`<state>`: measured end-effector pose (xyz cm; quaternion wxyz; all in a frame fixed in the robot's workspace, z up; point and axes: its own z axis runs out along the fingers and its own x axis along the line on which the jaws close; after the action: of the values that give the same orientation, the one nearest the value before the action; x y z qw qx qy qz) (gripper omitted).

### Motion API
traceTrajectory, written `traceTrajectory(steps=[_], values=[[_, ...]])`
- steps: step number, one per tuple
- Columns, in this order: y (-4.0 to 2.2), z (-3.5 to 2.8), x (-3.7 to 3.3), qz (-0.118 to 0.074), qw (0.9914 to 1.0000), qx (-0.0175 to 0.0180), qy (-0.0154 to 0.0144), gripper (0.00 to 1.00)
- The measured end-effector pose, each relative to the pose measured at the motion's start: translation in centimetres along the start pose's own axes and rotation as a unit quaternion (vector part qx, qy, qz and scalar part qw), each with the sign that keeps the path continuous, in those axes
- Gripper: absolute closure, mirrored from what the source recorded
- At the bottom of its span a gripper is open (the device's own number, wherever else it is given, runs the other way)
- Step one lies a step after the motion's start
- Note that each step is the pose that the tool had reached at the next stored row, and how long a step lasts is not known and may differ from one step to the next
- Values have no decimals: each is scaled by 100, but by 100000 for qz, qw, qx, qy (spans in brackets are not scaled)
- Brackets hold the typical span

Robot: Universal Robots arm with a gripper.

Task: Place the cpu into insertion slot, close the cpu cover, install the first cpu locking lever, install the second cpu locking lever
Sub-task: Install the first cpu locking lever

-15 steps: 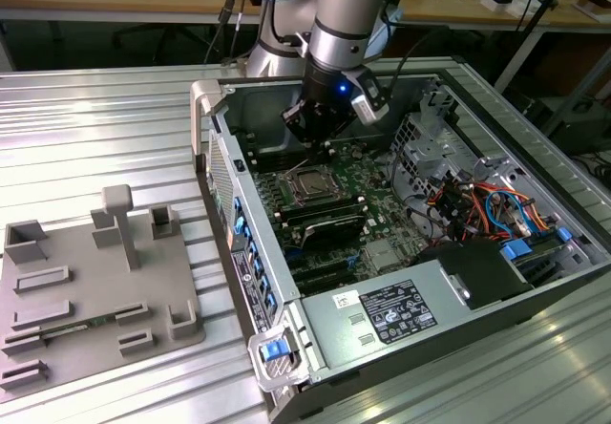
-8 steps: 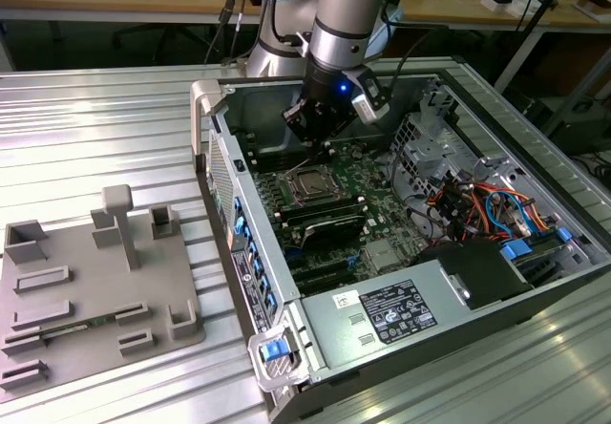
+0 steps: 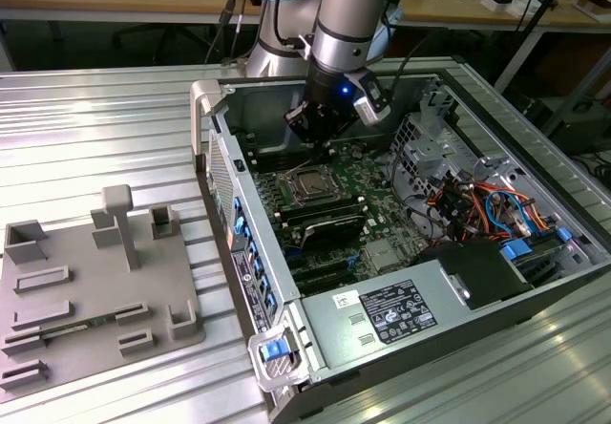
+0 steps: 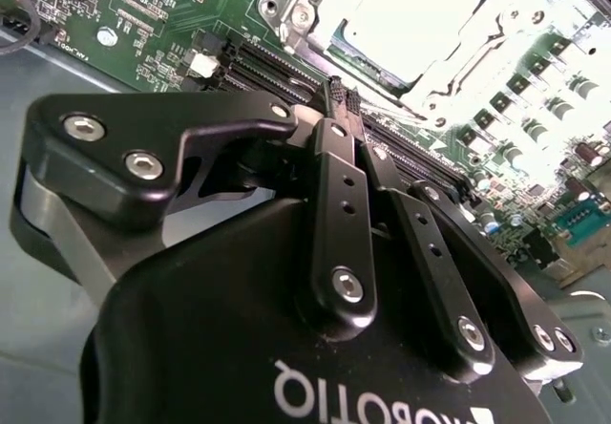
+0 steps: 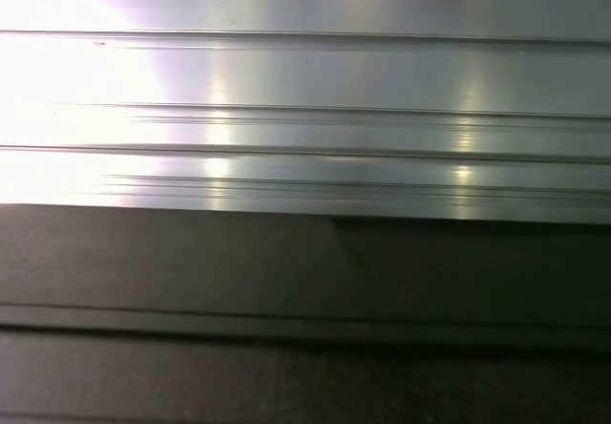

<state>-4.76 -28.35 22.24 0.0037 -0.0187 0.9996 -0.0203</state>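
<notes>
Open computer case (image 3: 243, 223) lies on its side, so the green motherboard (image 3: 372, 171) faces up for the arm; gripper (image 3: 320, 130) hangs just above the insertion slot (image 3: 310, 184), at its edge by the black memory slots, fingers (image 4: 329, 204) drawn together on nothing, probably as one narrow pushing tip; cpu cover (image 4: 449, 78) looks folded flat over the slot, with the cpu (image 4: 410, 13) seated inside it, showing through the cover's window

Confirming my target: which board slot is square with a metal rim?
The insertion slot, near the end effector; the memory slots are long, narrow, black.
</notes>
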Motion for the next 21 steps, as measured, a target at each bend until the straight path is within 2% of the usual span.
traceTrajectory(steps=[10,12,21], values=[[-1,84,-32,-9,100000,72,50,89],[3,108,-41,-4,100000,-3,-2,89],[2,153,-53,-2,100000,41,36,89]])
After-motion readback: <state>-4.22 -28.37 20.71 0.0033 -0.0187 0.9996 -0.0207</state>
